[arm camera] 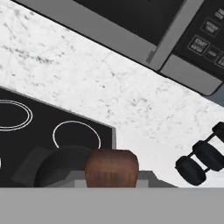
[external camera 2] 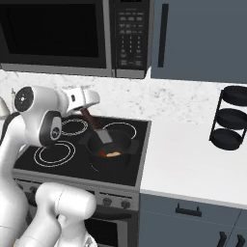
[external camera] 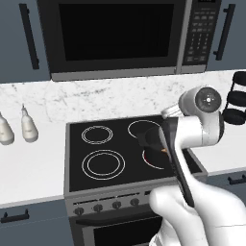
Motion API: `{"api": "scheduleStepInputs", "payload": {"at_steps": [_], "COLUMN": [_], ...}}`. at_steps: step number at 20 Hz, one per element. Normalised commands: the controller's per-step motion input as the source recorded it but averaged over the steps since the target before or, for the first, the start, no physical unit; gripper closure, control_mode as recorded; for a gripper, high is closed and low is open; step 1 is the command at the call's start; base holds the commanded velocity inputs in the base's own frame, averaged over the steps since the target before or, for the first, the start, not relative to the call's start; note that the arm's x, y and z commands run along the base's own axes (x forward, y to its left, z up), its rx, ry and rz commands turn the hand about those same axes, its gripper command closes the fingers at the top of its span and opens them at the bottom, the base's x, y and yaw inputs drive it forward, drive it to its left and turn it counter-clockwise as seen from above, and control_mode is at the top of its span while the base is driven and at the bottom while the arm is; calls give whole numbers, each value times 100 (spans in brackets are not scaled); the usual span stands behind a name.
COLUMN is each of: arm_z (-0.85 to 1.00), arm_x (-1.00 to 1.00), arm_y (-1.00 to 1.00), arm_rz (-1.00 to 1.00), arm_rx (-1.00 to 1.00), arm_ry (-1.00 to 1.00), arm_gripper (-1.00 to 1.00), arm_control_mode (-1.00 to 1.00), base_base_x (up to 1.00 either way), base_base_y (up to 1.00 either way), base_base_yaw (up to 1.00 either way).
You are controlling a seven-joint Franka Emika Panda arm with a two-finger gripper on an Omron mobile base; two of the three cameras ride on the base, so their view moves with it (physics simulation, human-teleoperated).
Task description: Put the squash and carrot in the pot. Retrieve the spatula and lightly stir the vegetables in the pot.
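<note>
Both base cams sit behind the arm, one left, one right, looking down over the same stove [external camera: 120,158] and pot [external camera 2: 113,149]. Hand cam's tilted, close above the pot, facing the microwave [arm camera: 144,26].

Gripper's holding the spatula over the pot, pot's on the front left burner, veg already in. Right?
Wrong burner. The pot sits on the front right burner, as the right base view shows. The rest holds: the gripper holds the spatula over it, vegetables inside.

The black pot [external camera 2: 112,150] stands on the stove's front right burner. Inside lie the tan squash [external camera 2: 114,154] and the orange carrot [external camera 2: 102,153]. The spatula [external camera 2: 96,127] slants, grey blade down over the pot.
</note>
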Motion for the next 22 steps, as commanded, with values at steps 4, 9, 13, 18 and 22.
{"api": "scheduleStepInputs", "payload": {"at_steps": [4,9,13,18,22], "arm_z": [-16,-21,-26,-29,-29], "arm_x": [0,0,1,15,24], "arm_y": [5,0,0,0,0], "arm_rz": [-24,-22,-11,-3,0], "arm_rx": [1,11,17,16,9], "arm_ry": [0,0,-5,-10,-12], "arm_gripper": [100,100,100,100,100], "arm_control_mode": [-100,-100,-100,-100,-100], "base_base_x": [0,0,0,0,0], "base_base_y": [0,0,0,0,0], "base_base_yaw": [0,0,0,0,0]}}
